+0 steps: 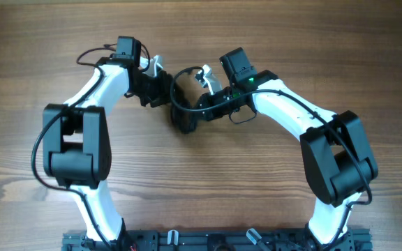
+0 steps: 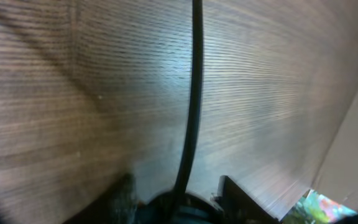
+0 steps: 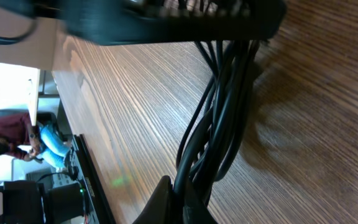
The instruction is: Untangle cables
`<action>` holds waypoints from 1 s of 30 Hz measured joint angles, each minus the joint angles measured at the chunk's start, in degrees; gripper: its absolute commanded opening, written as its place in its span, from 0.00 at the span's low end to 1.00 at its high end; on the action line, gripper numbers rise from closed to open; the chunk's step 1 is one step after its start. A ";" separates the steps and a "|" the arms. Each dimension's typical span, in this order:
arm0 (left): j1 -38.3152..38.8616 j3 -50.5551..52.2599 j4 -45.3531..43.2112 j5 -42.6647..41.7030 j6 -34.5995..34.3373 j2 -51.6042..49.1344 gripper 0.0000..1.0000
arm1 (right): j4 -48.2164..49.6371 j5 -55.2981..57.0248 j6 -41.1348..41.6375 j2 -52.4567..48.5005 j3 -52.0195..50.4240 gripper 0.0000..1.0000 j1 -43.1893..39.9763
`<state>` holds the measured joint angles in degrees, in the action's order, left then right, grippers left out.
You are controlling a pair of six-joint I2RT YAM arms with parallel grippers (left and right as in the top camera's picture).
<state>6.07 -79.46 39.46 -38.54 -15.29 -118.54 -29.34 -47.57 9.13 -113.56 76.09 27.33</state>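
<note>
So the right gripper point(image 3: 178, 202) is shut beside a bundle of thin black cables point(image 3: 219, 118), which runs from near its fingers across the wooden table point(image 3: 303, 93) and throws a shadow on it. At the left gripper point(image 2: 180, 202), a single strand leads straight away from between the fingers, but honestly I can't tell if it's pinched or just lying there. From overhead, both grippers meet near the table's far middle, with the cables between them.
</note>
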 measured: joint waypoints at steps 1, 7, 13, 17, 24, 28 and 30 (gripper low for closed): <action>0.09 0.00 -0.17 0.13 -0.04 -0.94 0.04 | -0.04 -0.02 0.00 -0.13 0.00 0.04 0.00; 0.63 0.00 -0.35 4.55 0.17 -3.85 0.04 | 0.02 0.92 0.00 -0.85 0.00 0.10 0.00; 0.79 0.26 -0.79 5.68 0.17 -3.85 0.04 | 0.52 6.03 0.04 -0.87 0.00 0.11 0.00; 1.38 0.55 -1.36 5.70 0.17 -3.80 0.04 | 2.40 6.95 0.04 -0.87 0.00 0.04 0.00; 1.51 0.66 -1.77 5.70 -0.90 -3.76 0.04 | 4.15 7.17 0.17 -0.87 0.00 0.04 0.00; 1.51 0.68 -1.77 5.70 -1.38 -3.76 0.04 | 6.08 6.14 3.04 -0.87 0.00 0.04 -0.13; 1.51 0.68 -1.75 5.70 -1.51 -3.76 0.04 | 7.39 3.78 4.17 -0.87 0.00 0.04 -0.44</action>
<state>7.57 -78.78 37.71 -32.84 -16.80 -122.30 -21.96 -43.79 13.30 -114.43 76.09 26.89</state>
